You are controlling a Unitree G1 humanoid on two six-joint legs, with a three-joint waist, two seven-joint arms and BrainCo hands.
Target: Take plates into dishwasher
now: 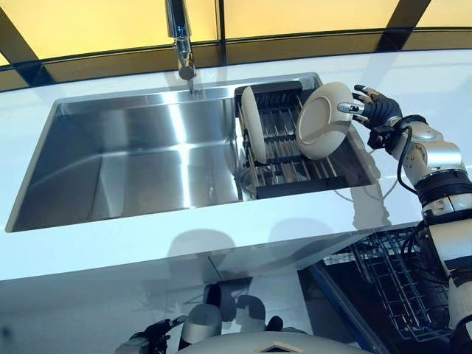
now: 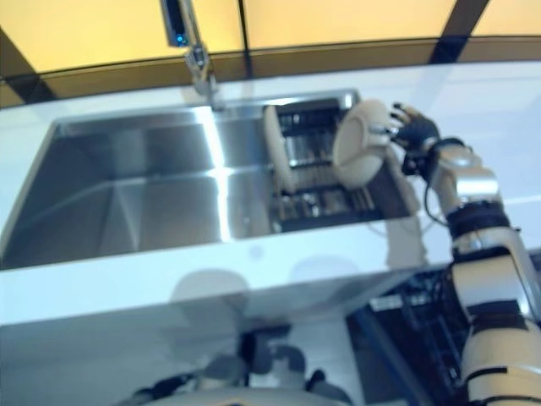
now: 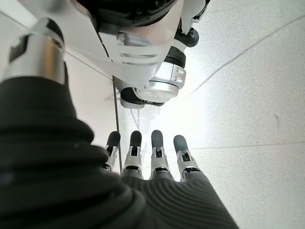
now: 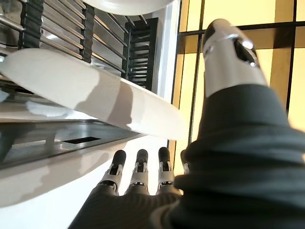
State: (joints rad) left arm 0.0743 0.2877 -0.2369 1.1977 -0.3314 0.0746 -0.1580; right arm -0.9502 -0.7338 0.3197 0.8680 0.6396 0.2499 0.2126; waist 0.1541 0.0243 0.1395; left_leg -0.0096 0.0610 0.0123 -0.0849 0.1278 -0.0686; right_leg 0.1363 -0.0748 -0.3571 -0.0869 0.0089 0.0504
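Two cream plates stand in the black dish rack at the sink's right end. One plate is upright on edge at the rack's left. The other plate leans tilted at the rack's right. My right hand is at this plate's upper right rim, thumb in front of the rim and fingers straight behind it, open. In the right wrist view the plate's rim passes just past the fingertips. My left hand hangs low by the floor, fingers straight, holding nothing.
The steel sink is set in a white counter, with the faucet at its back edge. A wire dishwasher basket is pulled out below the counter at lower right.
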